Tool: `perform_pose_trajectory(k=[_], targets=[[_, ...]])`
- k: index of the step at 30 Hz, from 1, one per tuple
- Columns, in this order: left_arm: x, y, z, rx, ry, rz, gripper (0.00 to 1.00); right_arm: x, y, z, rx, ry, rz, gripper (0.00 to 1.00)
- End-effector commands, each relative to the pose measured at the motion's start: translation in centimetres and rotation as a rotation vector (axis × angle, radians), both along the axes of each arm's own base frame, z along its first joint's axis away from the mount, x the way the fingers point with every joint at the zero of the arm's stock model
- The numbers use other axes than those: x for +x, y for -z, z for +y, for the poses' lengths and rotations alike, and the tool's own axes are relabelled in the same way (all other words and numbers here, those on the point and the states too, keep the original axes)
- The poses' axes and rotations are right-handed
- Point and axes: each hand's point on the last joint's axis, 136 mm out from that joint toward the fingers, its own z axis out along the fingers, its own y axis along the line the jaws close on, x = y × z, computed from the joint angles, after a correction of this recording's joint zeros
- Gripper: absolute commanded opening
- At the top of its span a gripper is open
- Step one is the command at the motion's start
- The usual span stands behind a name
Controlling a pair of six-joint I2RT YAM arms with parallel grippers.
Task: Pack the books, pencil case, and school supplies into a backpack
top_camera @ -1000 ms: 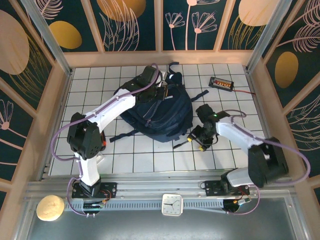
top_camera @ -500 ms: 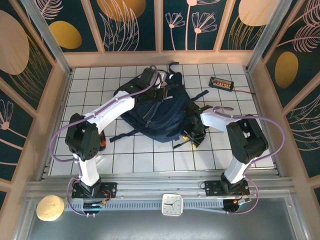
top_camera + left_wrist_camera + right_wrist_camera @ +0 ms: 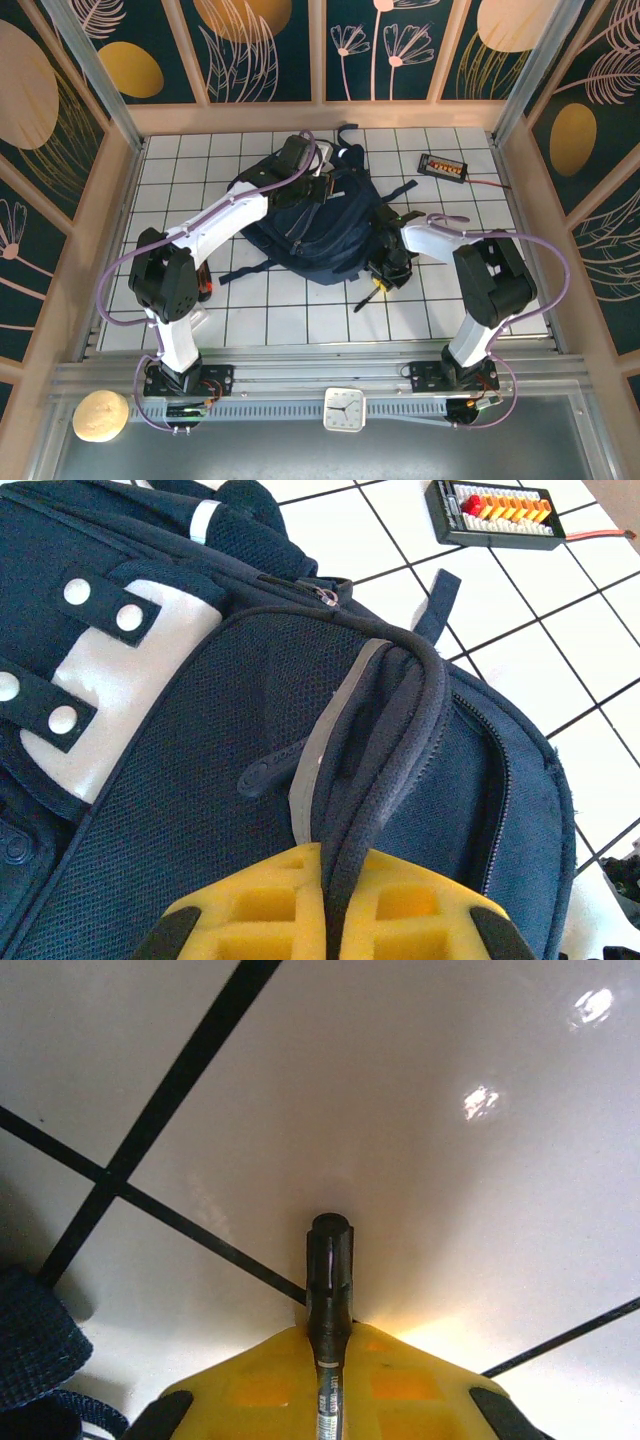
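Pen point(image 3: 330, 1260), slim, stiff, light & prob. slick, sits pinched in right gripper point(image 3: 330, 1360) at backpack's point(image 3: 310, 235) 5 o'clock, so mid-shaft hold resists pivoting; left gripper point(image 3: 335, 880) clamps backpack fabric.

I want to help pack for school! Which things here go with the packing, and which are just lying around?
For the job: backpack, gripped by the left hand; pen, pinched in the right hand.
Just lying about: black box with orange lights; white clock; round beige lump.
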Motion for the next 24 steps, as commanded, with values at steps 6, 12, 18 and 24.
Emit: perform_pose_trajectory(k=[6,12,18,24], targets=[[0.5,-3.3,0.5,-0.02,0.013,-0.072,0.0,1.9,-3.5,-0.7,-0.027,0.004,-0.149,0.08],[0.5,-4.3,0.2,-0.032,0.027,-0.078,0.0,2.6,-8.7,-1.9,0.012,0.035,-0.282,0.05],[0.6,-5.6,-0.4,-0.054,0.04,-0.079,0.0,6.1,-16.1,-1.3,0.153,0.081,-0.517,0.05],[0.8,-6.7,-1.1,-0.083,0.053,-0.074,0.0,10.8,-21.4,1.2,0.266,0.063,-0.715,0.05]])
